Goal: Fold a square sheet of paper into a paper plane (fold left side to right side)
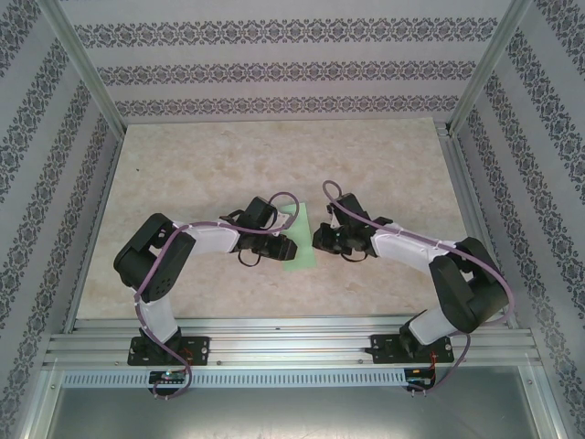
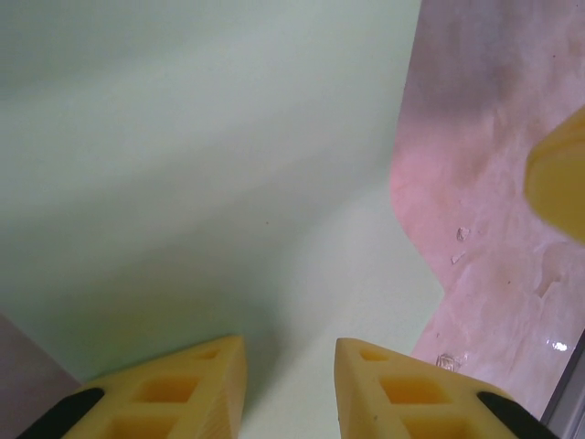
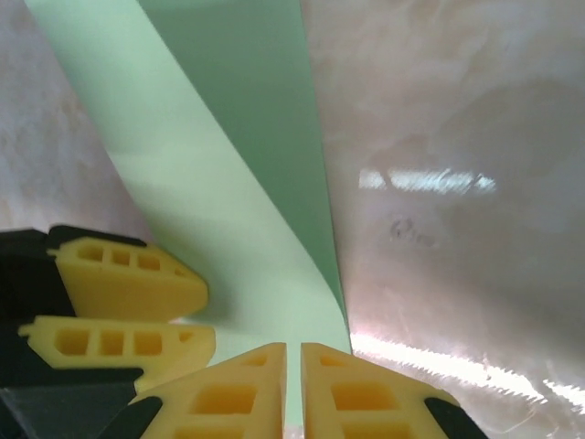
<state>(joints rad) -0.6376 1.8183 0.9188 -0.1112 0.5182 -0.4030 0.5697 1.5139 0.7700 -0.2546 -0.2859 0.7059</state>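
Nearest of all, along the bottom of the top view, the left arm's base [image 1: 167, 348] is seen bolted to the metal rail [image 1: 292, 340], and from there the arm is bent inward over the marbled table [image 1: 228, 155]. Now the left gripper [image 1: 280, 247] is found at the sheet of paper [image 1: 303, 256], at its left side. In the left wrist view its two yellow fingers [image 2: 187, 389] are held apart, with pale green paper spread out beyond them and showing in the gap; nothing is pinched there. On to the middle: the sheet is laid near the table's centre, between the two grippers, and in the right wrist view a lighter flap is seen raised over a darker green strip along a crease. Further right, the right gripper [image 1: 322, 240] is met at the sheet's right edge. Its fingers [image 3: 356, 393] are drawn almost together, and a thin sliver of green paper shows through the slit between them. Last, the right arm's base [image 1: 411, 348] is fixed to the same rail.
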